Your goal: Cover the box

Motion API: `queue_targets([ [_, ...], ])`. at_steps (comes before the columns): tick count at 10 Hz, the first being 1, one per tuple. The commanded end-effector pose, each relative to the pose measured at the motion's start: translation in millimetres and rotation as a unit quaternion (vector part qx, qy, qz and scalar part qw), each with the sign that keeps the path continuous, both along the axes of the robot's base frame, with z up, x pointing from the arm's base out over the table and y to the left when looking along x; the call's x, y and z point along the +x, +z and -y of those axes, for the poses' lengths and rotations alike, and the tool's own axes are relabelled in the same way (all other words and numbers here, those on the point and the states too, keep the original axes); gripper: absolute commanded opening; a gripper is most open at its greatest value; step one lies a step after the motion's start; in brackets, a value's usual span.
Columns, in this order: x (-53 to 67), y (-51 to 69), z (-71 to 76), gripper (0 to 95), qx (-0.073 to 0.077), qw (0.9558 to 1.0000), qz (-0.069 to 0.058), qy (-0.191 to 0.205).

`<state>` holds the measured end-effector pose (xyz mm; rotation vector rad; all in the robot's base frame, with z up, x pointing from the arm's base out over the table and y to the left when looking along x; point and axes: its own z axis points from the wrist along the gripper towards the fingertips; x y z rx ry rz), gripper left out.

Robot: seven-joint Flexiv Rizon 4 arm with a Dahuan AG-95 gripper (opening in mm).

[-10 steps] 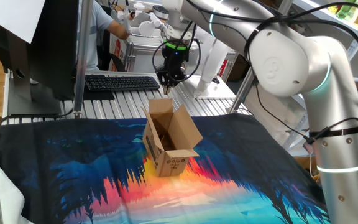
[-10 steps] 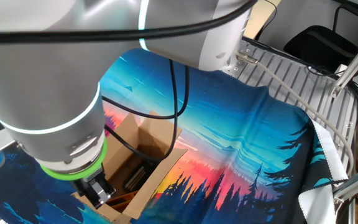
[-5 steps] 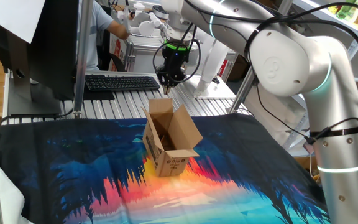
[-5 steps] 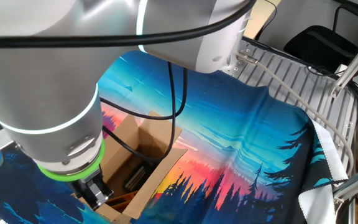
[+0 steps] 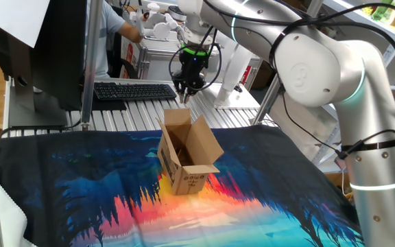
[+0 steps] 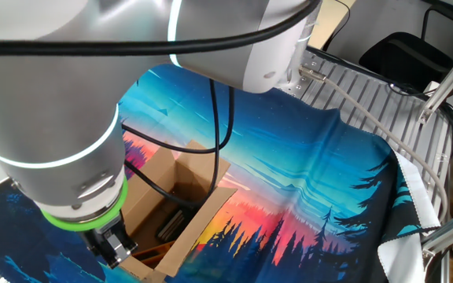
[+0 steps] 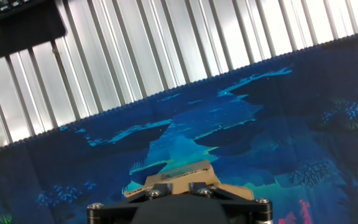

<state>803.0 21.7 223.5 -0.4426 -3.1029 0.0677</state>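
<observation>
On the printed cloth (image 5: pixel 81 192) near mid-table stands the box (image 5: pixel 186 154), flaps up, probably light, thin and easily creased, best nudged at a flap's free edge by the gripper (image 5: pixel 184 94) above, fingers apparently pressed together.

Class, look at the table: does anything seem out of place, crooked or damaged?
Nothing looks damaged or spilled. The box stands upright on the printed cloth with its flaps open. The gripper hangs above its rear flap.
</observation>
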Motion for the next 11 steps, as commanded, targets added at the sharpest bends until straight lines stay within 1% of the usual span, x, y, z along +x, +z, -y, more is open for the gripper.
queue_targets([
  [1, -3.3, -2.4, 0.4, 19.0, -0.001, 1.0, 0.009, -0.001],
  [5, -3.3, -5.3, -0.8, 19.0, -0.002, 0.9997, 0.025, -0.004],
  [7, -3.3, -5.1, -0.8, 19.0, -0.001, 0.9997, 0.025, -0.007],
  [11, -3.3, -7.6, -1.9, 19.0, 0.0, 0.9993, 0.036, -0.013],
])
